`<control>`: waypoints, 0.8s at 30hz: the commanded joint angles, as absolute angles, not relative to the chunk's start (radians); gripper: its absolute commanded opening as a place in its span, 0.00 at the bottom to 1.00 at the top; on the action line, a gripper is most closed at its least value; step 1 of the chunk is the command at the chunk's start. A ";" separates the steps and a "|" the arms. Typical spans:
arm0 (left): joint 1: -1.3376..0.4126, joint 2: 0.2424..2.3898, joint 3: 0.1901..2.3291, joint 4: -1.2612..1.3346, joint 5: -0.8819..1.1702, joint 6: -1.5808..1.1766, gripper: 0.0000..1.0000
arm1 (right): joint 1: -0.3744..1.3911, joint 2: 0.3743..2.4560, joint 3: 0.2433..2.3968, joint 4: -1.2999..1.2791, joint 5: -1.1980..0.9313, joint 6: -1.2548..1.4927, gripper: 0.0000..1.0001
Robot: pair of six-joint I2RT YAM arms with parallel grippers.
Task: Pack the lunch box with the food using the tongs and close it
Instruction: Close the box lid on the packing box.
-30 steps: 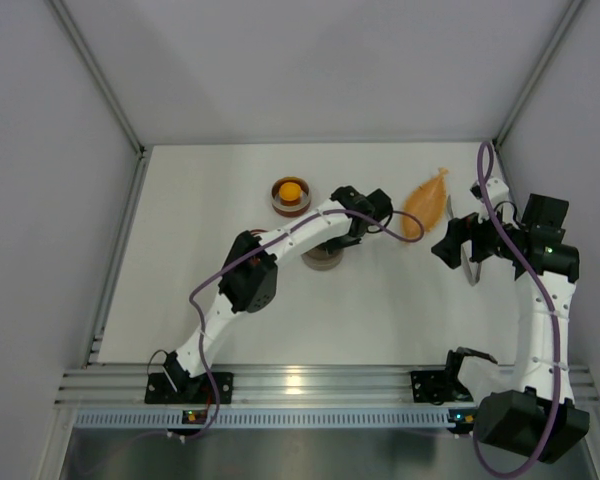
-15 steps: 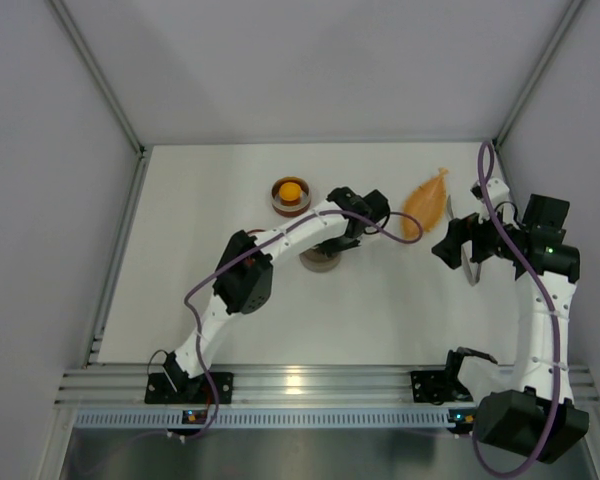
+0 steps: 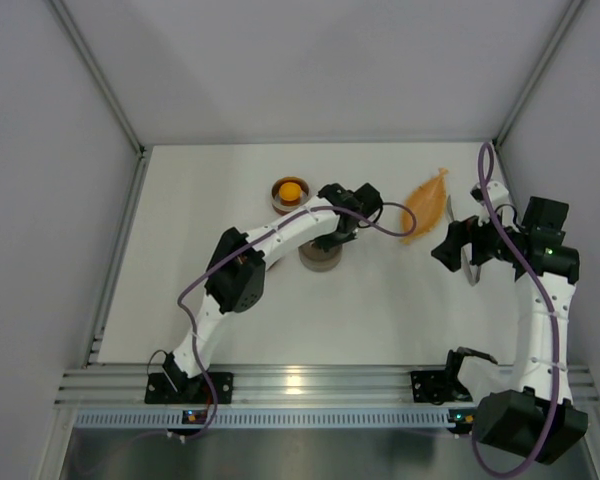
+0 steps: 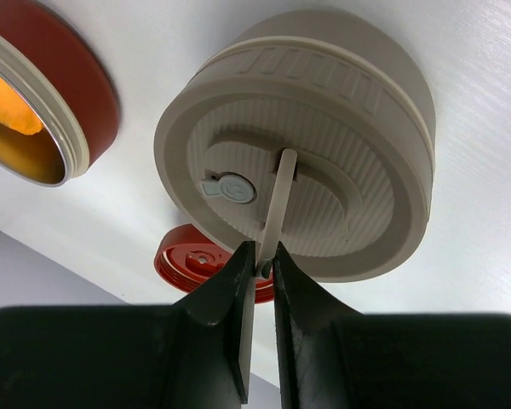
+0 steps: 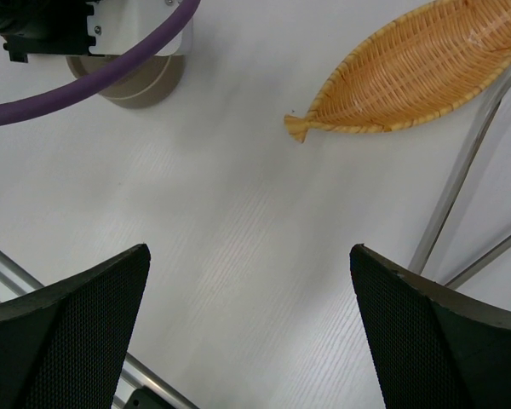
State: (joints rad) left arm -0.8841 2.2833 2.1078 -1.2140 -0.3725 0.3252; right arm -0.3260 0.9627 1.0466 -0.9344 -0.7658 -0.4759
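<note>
My left gripper point(image 4: 264, 256) is shut on the thin upright handle point(image 4: 277, 192) of a round tan ribbed lid point(image 4: 324, 111), which shows in the top view point(image 3: 320, 257) under the left wrist. Left of it stands the lunch box, a red tin with a tan rim point(image 4: 72, 141), open, with an orange-yellow lump of food point(image 3: 291, 190) inside. The grey metal tongs point(image 5: 464, 170) lie on the table at the right edge of the right wrist view. Beside them, my right gripper point(image 5: 249, 249) hangs wide open over bare table with nothing between its fingers.
An empty woven orange leaf-shaped dish point(image 3: 425, 203) lies between the two grippers. A small red screw lid point(image 4: 192, 260) rests on the table just left of the tan lid. Grey walls close the table on three sides.
The left arm has swung a little to the left and its jaws have tightened on the handle. The right arm has not moved.
</note>
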 commanded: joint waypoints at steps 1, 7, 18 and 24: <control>-0.877 2.201 2.082 -1.163 -0.361 0.302 0.18 | -0.351 0.940 1.046 -0.946 -0.802 -0.508 0.99; -0.874 2.174 2.039 -1.123 -0.318 0.284 0.17 | -0.357 0.940 1.043 -0.948 -0.807 -0.509 1.00; -0.839 2.154 2.017 -1.081 -0.268 0.253 0.21 | -0.360 0.940 1.040 -0.954 -0.811 -0.515 0.99; -0.824 2.146 2.005 -1.060 -0.255 0.241 0.23 | -0.362 0.940 1.039 -0.954 -0.815 -0.517 0.99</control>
State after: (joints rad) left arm -0.8326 2.2189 2.0167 -1.1027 -0.2691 0.2619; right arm -0.3389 0.9615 1.0405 -0.9470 -0.7734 -0.4904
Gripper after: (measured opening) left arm 0.224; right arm 0.993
